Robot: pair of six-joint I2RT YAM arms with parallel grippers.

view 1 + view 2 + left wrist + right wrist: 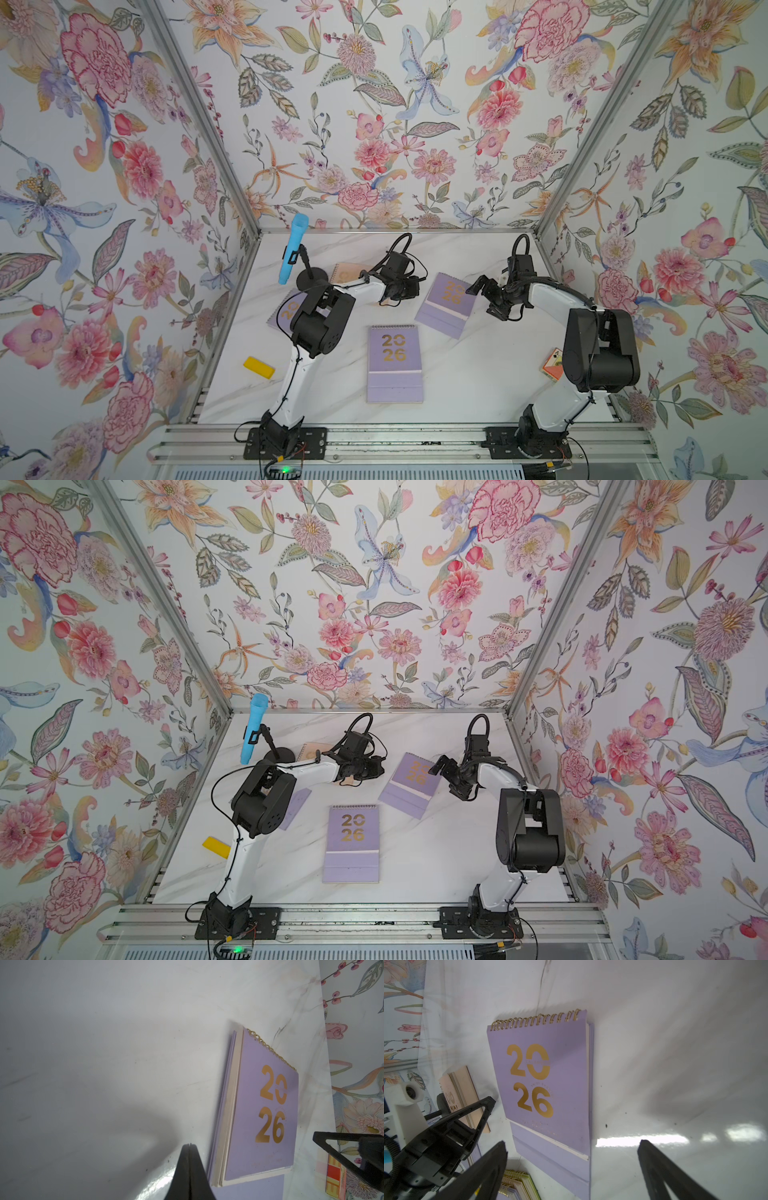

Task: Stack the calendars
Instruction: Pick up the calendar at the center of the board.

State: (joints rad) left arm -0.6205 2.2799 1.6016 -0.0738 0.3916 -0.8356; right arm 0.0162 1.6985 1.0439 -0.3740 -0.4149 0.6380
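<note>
Three lilac calendars with gold "2026" lie on the white table: one at the centre front (395,363), one at the back right (446,305) (268,1105) (548,1084), and one half hidden under my left arm (282,309). A peach calendar (343,272) (465,1095) lies at the back. In the right wrist view, the spiral corner of a pile (519,1184) shows yellow-green, peach and lilac layers. My left gripper (413,287) (189,1145) is shut and empty, just left of the back right calendar. My right gripper (480,301) (572,1142) is open over that calendar's right edge.
A blue microphone on a black stand (291,249) rises at the back left. A small yellow block (258,367) lies at the front left. An orange playing card (552,365) (334,1176) sits by the right wall. Floral walls enclose three sides.
</note>
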